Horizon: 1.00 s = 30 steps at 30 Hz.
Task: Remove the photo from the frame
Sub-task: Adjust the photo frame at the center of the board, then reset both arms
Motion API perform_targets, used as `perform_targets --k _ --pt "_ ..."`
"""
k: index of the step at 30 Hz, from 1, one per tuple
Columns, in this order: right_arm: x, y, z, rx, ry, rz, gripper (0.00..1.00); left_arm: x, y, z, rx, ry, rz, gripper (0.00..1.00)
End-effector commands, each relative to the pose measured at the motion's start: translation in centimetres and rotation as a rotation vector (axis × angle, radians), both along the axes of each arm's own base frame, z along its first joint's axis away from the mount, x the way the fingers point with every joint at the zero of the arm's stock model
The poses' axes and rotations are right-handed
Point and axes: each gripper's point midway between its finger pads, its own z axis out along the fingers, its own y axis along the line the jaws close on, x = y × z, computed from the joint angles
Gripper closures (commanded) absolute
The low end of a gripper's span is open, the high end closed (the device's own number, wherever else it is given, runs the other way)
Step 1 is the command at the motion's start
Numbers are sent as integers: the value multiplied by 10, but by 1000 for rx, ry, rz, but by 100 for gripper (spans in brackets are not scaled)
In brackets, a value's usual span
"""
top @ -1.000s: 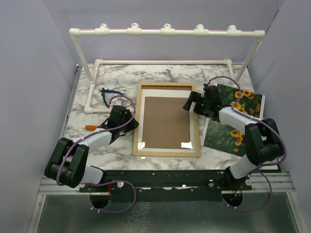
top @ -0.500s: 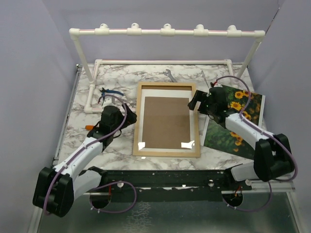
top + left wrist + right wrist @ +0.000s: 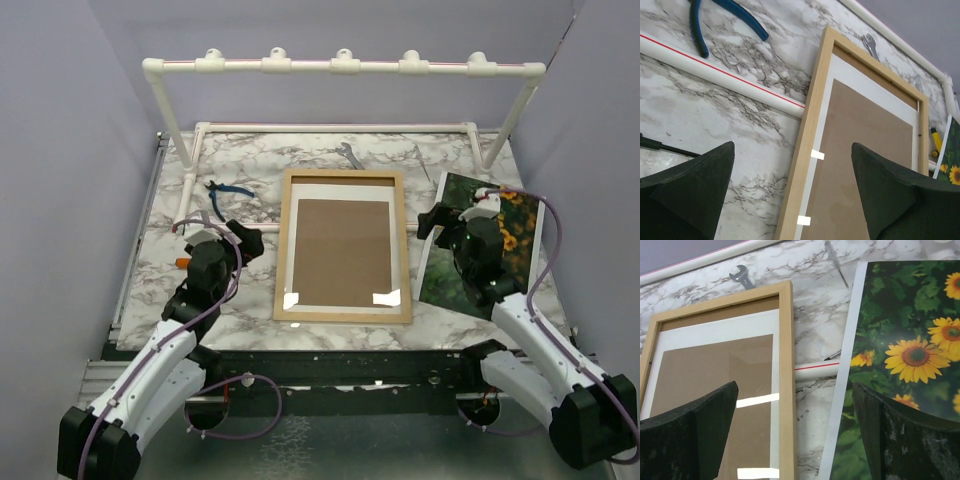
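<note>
Judging by layout alone, calling the extraction done. Seeing the photo (image 3: 522, 232) flat on the marble table (image 3: 250, 160), sunflower side up, just right of the frame (image 3: 342, 245) and fully outside the wood edging. Seeing the frame centred and flat, mat window showing only brown board, no print. Reading the left gripper (image 3: 245, 240) as spread wide, pinching nothing, hovering just left of the frame's left rail; probably placed to steady that rail. Reading the right gripper (image 3: 432, 220) as spread wide too, empty, hanging over the gap between frame and photo; looks like a release pose. Ignoring the pliers (image 3: 225, 192) and wrench (image 3: 350, 153) on the far side, well apart. Expecting only retraction left.
</note>
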Motion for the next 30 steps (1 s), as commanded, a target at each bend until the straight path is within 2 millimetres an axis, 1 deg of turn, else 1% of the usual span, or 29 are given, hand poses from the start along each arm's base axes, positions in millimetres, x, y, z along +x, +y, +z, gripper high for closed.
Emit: perform_targets --k 1,3,4,6,8,10,13,14,16,18,20,22,25,26,27,28,29,30 --pt "-10 -18 32 -5 -223 -59 0 -1 30 24 22 -126 148 1" --pt "-20 -22 42 -23 -330 -51 0 -5 38 31 25 -162 177 1" --pt "-24 -25 40 -41 -367 -51 1 -6 39 33 32 -176 179 1" --pt "-30 -33 38 -54 -427 -80 7 -6 35 32 55 -203 141 1" --pt "-31 -37 30 -95 -415 -90 7 -5 30 31 74 -228 102 1" --pt "-25 -39 20 -157 -362 -92 7 -3 29 30 94 -247 93 1" --pt "-15 -47 8 -160 -339 -139 6 5 34 29 182 -288 105 1" --pt "-11 -52 4 -152 -347 -145 7 8 40 26 219 -297 132 1" --pt "-2 -64 -10 -132 -336 -154 11 13 55 19 286 -293 210 1" --pt "5 -81 -21 -161 -314 -184 12 18 66 13 346 -278 270 1" --pt "8 -93 -30 -231 -293 -221 11 23 74 10 444 -265 297 1" --pt "12 -101 -39 -253 -283 -255 10 29 83 2 501 -233 329 1" --pt "21 -107 -56 -261 -272 -268 9 39 90 -11 526 -211 339 1" --pt "22 -113 -56 -253 -289 -310 9 42 94 -14 536 -209 338 1" --pt "22 -119 -62 -252 -285 -345 8 44 99 -18 549 -201 339 1" --pt "25 -120 -61 -262 -294 -337 7 46 105 -21 560 -194 346 1" --pt "30 -113 -69 -267 -251 -290 8 47 108 -24 566 -188 347 1" --pt "34 -109 -70 -263 -238 -268 10 49 112 -31 571 -175 345 1"
